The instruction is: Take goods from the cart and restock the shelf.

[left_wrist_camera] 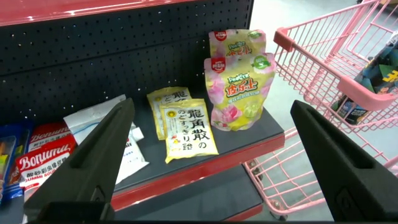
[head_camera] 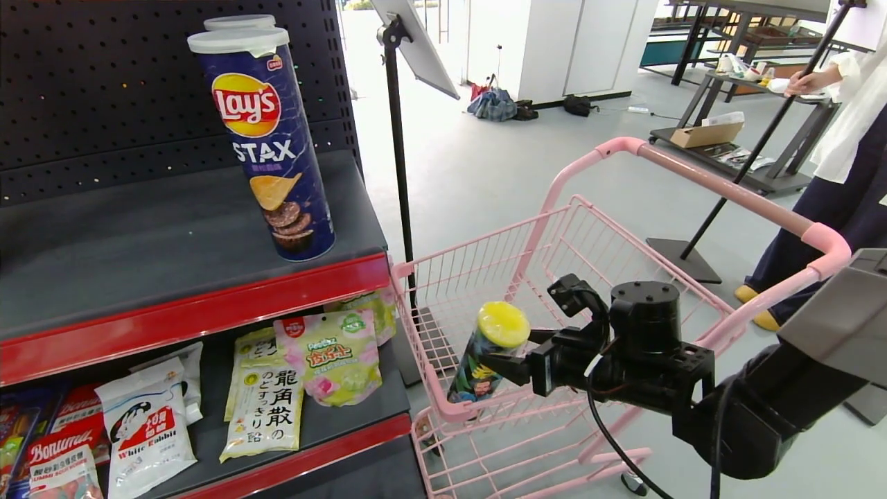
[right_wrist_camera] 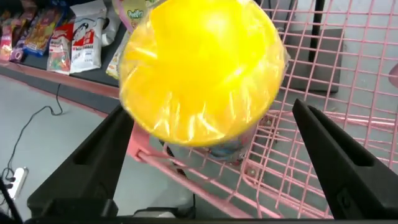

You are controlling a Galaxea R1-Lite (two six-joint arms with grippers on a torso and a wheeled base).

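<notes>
1. We see the right gripper (right_wrist_camera: 211, 109) inside the pink cart (head_camera: 721, 186), its fingers spread wide and holding nothing.
2. The can (head_camera: 485, 360), capped with a yellow lid, stands tilted in the cart's basket. It leans against the corner of the wire wall nearest the shelving.
3. In the right wrist view we find the yellow lid lying between the two spread fingers, with a gap on either side. In the head view one finger runs alongside the can just under the lid, and we cannot tell whether it touches.
4. The left gripper (left_wrist_camera: 211, 109) is likewise open and empty. It faces the lower shelf (left_wrist_camera: 273, 134), apart from the goods there.
5. On the upper shelf (head_camera: 138, 235) a blue chip tube (head_camera: 274, 152) stands upright near the red front edge. We also see the lid of a second tube (head_camera: 239, 21) just behind it.
6. On the lower shelf we note a pink and green pouch (head_camera: 336, 357), a yellow and white sachet (head_camera: 267, 409) beside it, and a white bag (head_camera: 145, 433) farther along.
</notes>
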